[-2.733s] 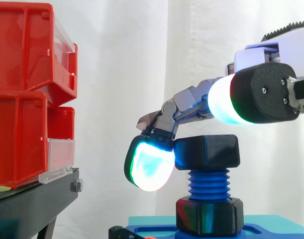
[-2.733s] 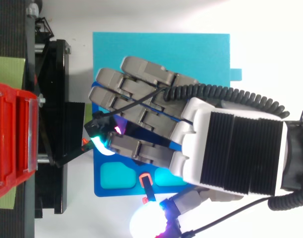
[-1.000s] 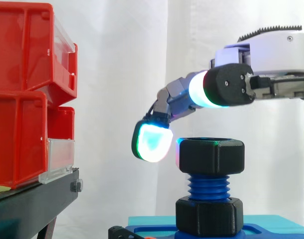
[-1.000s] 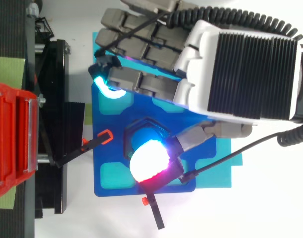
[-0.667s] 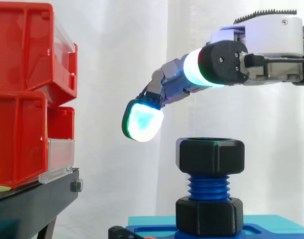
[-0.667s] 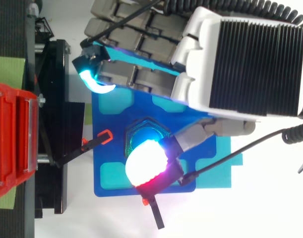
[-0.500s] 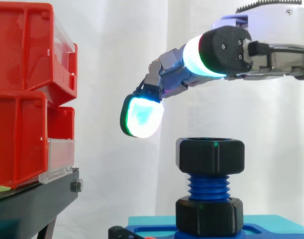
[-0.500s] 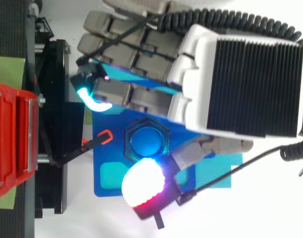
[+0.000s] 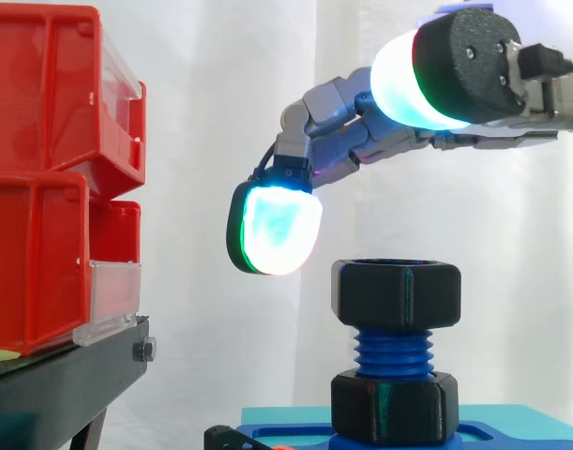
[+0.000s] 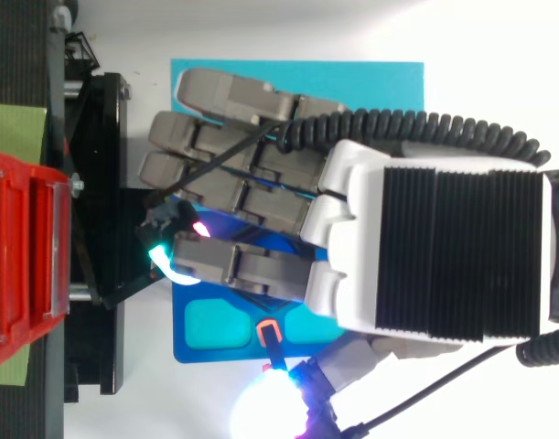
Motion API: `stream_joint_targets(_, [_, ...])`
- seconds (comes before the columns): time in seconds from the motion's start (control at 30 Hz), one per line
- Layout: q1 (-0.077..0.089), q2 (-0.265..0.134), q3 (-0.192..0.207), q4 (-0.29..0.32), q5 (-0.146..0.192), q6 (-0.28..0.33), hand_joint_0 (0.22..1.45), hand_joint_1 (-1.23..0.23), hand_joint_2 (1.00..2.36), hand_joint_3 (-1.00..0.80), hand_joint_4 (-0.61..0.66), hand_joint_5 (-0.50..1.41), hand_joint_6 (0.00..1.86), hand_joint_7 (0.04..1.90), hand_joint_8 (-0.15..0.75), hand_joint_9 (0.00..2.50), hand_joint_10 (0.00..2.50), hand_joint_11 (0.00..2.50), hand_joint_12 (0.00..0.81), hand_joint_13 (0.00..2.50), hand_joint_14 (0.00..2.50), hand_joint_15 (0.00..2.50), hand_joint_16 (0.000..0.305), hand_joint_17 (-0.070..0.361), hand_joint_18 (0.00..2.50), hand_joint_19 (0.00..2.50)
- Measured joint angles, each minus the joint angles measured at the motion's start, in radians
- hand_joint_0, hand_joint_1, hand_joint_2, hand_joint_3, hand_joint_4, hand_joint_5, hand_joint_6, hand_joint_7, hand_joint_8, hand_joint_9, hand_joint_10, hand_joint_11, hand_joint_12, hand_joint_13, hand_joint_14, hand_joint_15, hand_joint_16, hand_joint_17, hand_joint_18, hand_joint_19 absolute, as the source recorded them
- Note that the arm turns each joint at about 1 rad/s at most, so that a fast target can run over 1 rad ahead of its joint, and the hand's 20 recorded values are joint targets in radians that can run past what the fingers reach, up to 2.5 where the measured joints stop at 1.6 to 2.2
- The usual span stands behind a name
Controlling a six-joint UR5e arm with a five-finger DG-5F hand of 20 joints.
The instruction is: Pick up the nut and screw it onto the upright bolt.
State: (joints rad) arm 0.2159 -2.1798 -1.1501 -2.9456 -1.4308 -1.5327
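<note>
The black hexagonal plastic nut sits at the lower right of the side view, level on top of the blue threaded upright bolt. It looks rigid, light and fairly smooth. Opposite flat faces seem the surest hold, since the corners could slip off the pads. The robot hand hovers above it, fingers loosely spread and holding nothing. One glowing fingertip pad hangs just left of the nut, apart from it. The bolt rises from a second black hexagonal collar on a blue base plate, over a turquoise mat on the white tabletop. Red plastic bins on a black stand crowd the left.
</note>
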Motion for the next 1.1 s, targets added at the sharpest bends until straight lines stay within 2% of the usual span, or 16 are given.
stream_joint_targets(0.43, [0.002,0.0,0.0,-0.052,-0.018,0.006,0.5,-0.14,1.0,-0.5,0.29,-0.11,0.5,1.15,0.275,0.41,0.0,0.0,0.333,0.38,0.0,0.0,0.036,0.081,0.01,0.0])
stream_joint_targets(0.73, [-0.01,0.0,0.0,-0.062,-0.042,0.006,0.51,-0.15,1.0,-0.5,0.26,-0.09,0.5,1.27,0.283,0.45,0.0,0.0,0.321,0.41,0.0,0.0,0.033,0.074,0.03,0.0])
stream_joint_targets(1.1, [-0.033,0.0,0.0,-0.064,-0.07,0.004,0.51,-0.16,1.0,-0.5,0.24,-0.08,0.5,1.36,0.282,0.46,0.0,0.0,0.314,0.43,0.0,0.0,0.032,0.071,0.05,0.0])
